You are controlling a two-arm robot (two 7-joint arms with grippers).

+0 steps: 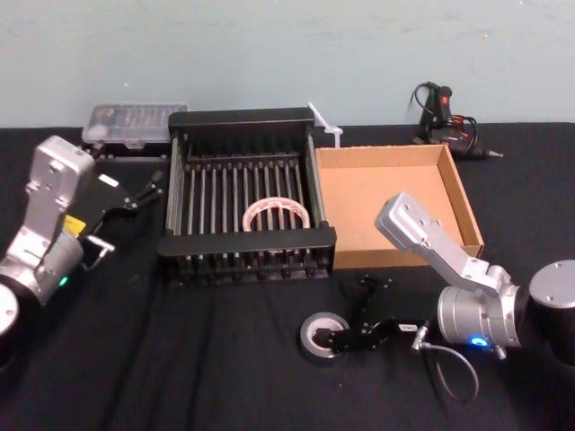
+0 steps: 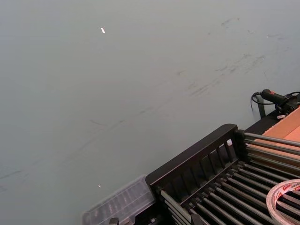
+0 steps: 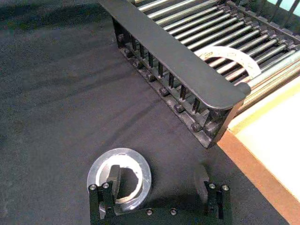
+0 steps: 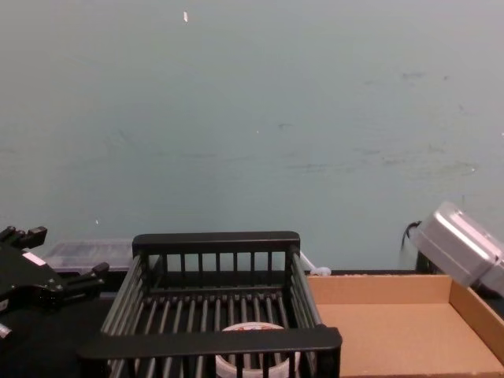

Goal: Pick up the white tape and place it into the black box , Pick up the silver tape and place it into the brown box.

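White tape (image 1: 277,215) flat in black box (image 1: 247,244)

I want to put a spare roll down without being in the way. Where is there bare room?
The brown box has a bare floor. Open cloth lies in front of the black box, leftwards toward the left gripper. It is crowded at front right, where the right gripper straddles the silver tape, one finger inside its core. The white tape occupies the black box's right half.

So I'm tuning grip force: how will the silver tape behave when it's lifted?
The silver tape is a compact, thick-walled roll lying flat on the black cloth, so it probably stays rigid and won't roll until tilted on edge. The right gripper stands open, one finger inside the core; its smooth side may slip under a light pinch.
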